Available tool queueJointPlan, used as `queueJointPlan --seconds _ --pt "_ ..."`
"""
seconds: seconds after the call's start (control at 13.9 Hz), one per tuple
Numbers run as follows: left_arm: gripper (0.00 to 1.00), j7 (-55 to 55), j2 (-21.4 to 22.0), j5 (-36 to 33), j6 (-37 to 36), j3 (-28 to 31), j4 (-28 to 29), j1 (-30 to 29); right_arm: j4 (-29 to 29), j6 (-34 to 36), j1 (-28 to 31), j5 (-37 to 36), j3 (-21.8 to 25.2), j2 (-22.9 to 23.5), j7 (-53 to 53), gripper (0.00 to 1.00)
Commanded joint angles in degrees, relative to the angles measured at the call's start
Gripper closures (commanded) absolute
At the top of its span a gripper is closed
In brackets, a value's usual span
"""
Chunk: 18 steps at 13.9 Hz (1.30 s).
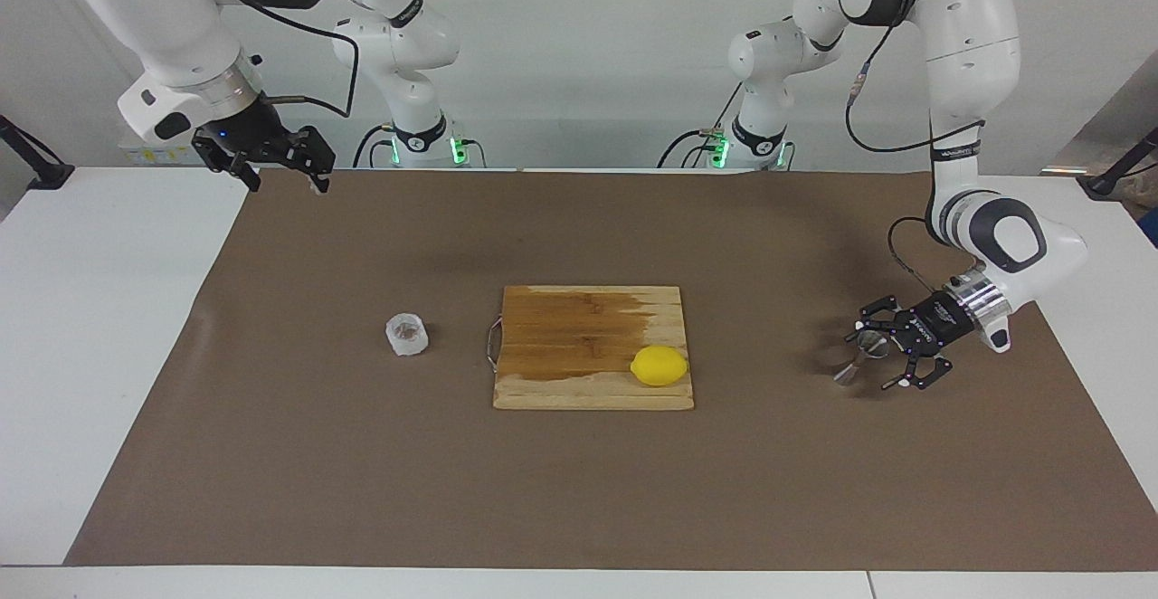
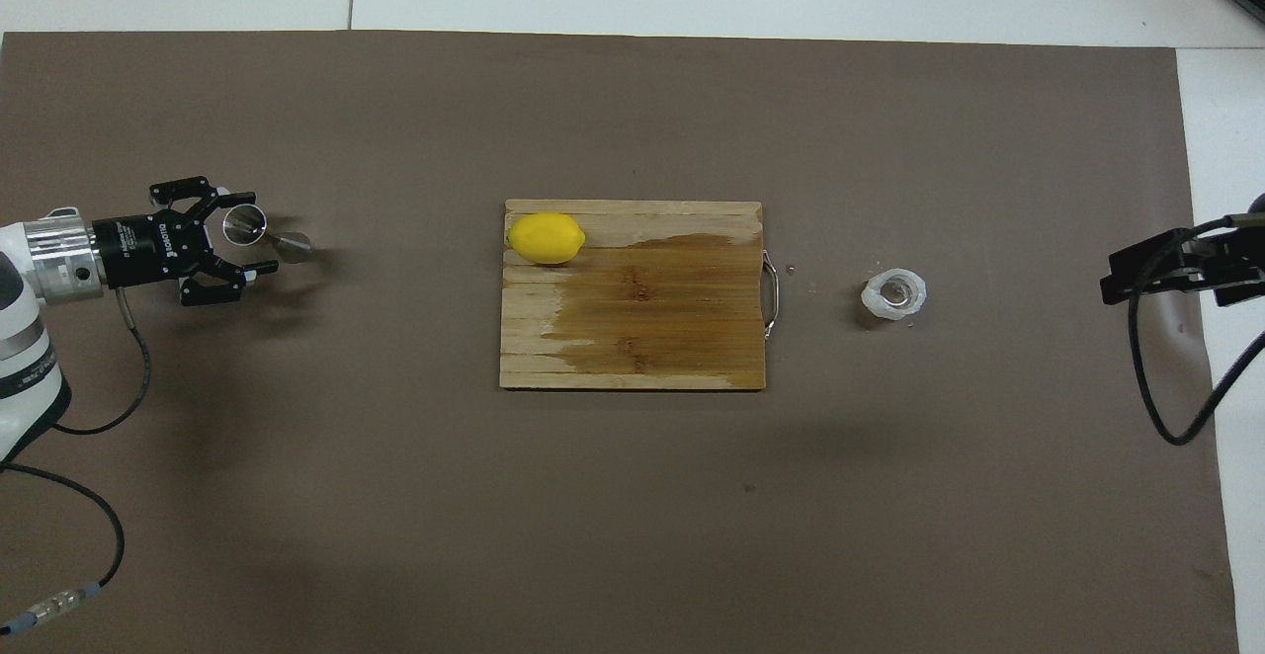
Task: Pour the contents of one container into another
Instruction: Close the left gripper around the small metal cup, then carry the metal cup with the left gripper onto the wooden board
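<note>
The steel jigger [image 1: 859, 355] [image 2: 265, 233] is on the brown mat toward the left arm's end, leaning as seen here. My left gripper [image 1: 871, 360] [image 2: 247, 236] is low beside it and open, with the jigger's upper cone between its fingers; I cannot tell whether they touch it. The frosted whitish cup [image 1: 407, 334] [image 2: 894, 294] stands alone on the mat toward the right arm's end, beside the board's handle. My right gripper [image 1: 282, 181] hangs open and empty, high over the mat's end beyond the cup, waiting.
A wooden cutting board [image 1: 579, 337] [image 2: 642, 328] with a dark wet patch lies mid-table, its wire handle toward the cup. A yellow lemon [image 1: 659, 366] [image 2: 546, 238] rests on the board's corner farthest from the robots, on the jigger's side.
</note>
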State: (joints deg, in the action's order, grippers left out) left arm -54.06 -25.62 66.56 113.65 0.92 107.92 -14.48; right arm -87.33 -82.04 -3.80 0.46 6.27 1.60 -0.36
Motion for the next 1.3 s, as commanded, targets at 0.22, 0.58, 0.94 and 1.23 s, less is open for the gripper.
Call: queueJointPlan --seconds 0.22,0.58,0.94,1.23 --pt "1.00 -0.2 2.3 1.6 1.0 0.3 2.5 0.9 -1.4 0.1 0.9 1.0 -0.6 -1.2 -0.6 0.00" --pt "1.00 -2.5 6.3 3.8 -1.9 -0.2 3.8 1.4 -1.3 0.1 0.9 1.0 -0.6 -1.2 -0.6 0.00" --pt "1.00 -2.3 12.9 7.3 -2.0 -0.2 7.7 10.9 -1.3 0.1 0.9 1.0 -0.6 -1.2 -0.6 0.00" --pt "1.00 -2.3 17.2 14.9 3.7 -0.2 11.6 22.7 -1.4 0.1 0.9 1.0 -0.6 -1.2 -0.6 0.00"
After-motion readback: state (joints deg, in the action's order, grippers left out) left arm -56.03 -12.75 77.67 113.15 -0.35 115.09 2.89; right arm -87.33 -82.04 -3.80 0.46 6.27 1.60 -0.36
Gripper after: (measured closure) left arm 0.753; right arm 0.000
